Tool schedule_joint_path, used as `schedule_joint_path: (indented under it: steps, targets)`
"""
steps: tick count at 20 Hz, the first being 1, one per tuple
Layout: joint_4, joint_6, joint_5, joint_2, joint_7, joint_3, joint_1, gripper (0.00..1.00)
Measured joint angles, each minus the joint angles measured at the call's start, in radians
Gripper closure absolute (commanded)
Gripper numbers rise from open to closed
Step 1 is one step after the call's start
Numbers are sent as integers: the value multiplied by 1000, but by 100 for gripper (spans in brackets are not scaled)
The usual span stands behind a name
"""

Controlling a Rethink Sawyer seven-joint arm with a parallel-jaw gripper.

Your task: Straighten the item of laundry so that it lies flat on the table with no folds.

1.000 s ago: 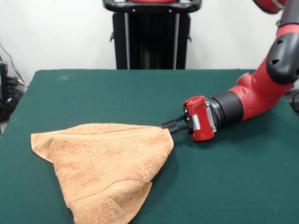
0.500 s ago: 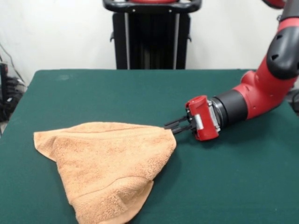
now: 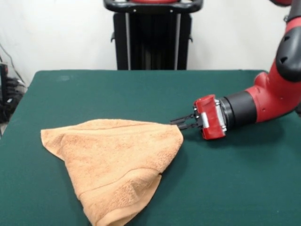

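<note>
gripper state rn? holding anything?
Gripper: shut on the towel, pinching its corner low over the table.

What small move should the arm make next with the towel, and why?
Probably keep pulling the pinched corner sideways, low over the table, away from the towel's bulk. The claw is shut on the towel at its pointed corner, and the cloth lies doubled in a triangle.

The red and black arm (image 3: 273,94) comes in from the table's (image 3: 141,89) right edge, bent at the elbow and lying low and nearly level over the surface. Its red wrist block (image 3: 210,117) faces left, and the gripper (image 3: 175,123) points sideways with its thin black fingers (image 3: 181,119) pinched together at the tips
</note>
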State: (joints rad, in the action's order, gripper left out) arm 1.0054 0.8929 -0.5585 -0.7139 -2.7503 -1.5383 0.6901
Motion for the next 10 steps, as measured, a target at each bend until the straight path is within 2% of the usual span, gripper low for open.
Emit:
schedule_joint_path:
  steps: [4,10]
  targets:
    - [-28,81,-46,23,-20,4,-5,100]
    - [-48,96,-105,49,-53,10,-4,100]
